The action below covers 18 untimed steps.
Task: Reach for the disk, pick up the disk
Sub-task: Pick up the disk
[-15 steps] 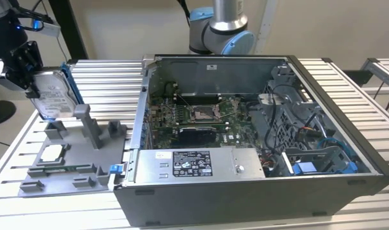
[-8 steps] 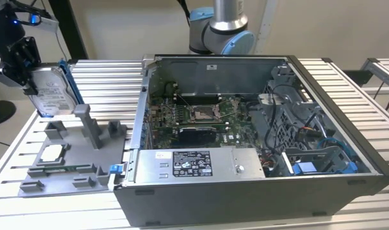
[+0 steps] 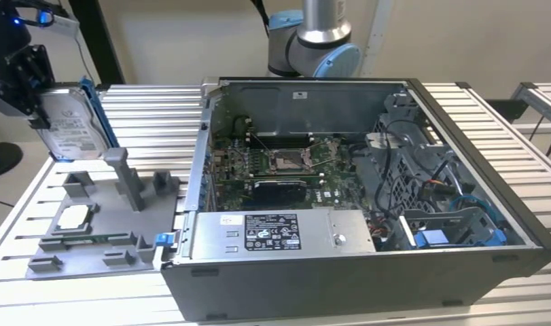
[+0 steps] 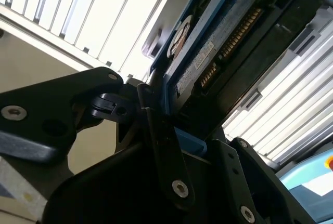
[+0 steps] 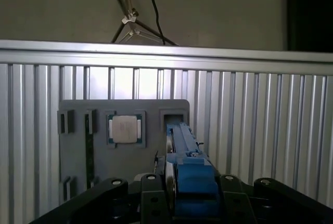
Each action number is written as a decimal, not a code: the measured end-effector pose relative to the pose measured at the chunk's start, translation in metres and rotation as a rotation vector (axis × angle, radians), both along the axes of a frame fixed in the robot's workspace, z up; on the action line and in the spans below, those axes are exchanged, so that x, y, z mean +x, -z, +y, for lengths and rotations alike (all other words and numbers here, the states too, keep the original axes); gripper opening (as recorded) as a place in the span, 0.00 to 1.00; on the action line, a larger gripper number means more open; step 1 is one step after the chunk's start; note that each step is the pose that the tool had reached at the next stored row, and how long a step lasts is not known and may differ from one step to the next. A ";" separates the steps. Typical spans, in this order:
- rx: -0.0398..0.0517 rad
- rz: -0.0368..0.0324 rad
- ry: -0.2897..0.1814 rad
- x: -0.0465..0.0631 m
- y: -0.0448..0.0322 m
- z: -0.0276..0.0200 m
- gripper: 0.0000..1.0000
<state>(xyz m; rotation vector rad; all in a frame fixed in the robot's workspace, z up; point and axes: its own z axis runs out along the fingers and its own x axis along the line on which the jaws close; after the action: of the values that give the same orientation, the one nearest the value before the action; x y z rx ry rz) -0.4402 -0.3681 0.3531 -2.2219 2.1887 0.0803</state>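
In the upper left of the exterior view, the gripper [image 3: 38,102] pinches the disk [image 3: 71,129] upright above the tray [image 3: 94,238].

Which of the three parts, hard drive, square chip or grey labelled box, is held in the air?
The disk, blue-framed, stands on edge in the shut gripper, off the tray. The chip lies in the tray; the grey box sits inside the case.

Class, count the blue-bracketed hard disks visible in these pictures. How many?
1. The disk stands upright in the pincer, above the grey tray at the exterior view's left. Others may hide inside the open computer case.
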 end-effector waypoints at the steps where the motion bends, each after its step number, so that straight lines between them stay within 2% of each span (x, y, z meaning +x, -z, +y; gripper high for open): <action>1: 0.0000 0.0001 0.000 0.000 -0.0016 0.0000 0.00; 7: 0.0000 0.0000 0.000 0.000 -0.0136 0.0000 0.00; 18: 0.0023 0.0001 0.000 0.000 -0.0440 0.0000 0.00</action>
<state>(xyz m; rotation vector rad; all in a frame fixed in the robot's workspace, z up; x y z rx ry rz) -0.4402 -0.3681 0.3972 -2.2208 2.1875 0.0828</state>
